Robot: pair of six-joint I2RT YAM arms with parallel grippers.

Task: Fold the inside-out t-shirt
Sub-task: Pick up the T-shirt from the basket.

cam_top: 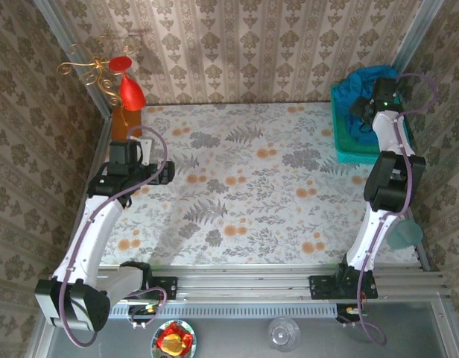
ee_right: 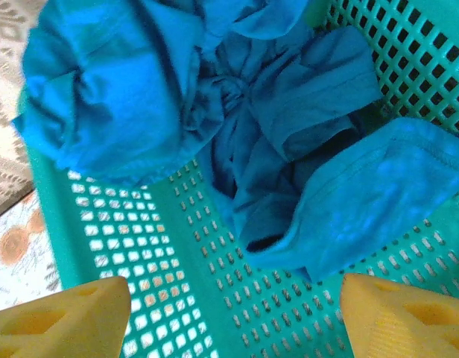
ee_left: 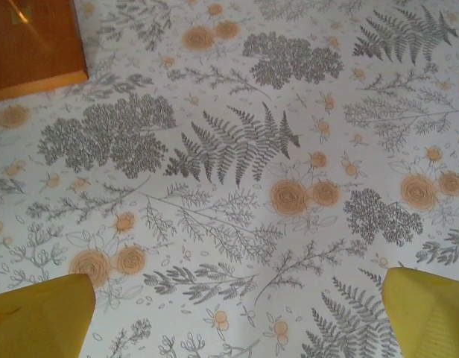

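Two grippers: left gripper (ee_left: 237, 317) spread wide over the bare tablecloth (ee_left: 214, 97); right gripper (ee_right: 233, 317) parted too, nothing between my pads.
T-shirt: t-shirt (ee_right: 237, 112) wadded in the green basket (ee_right: 177, 283), far-right corner.
Direction: dead ahead of my right fingers, nearest fold just beyond them.
Long axis: none readable.
Nearer arm: right, clearly.

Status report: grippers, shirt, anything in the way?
Left gripper open over the tablecloth. Right gripper open above the basket, holding nothing. T-shirt crumpled inside the basket, not yet out. Basket walls hem it in.
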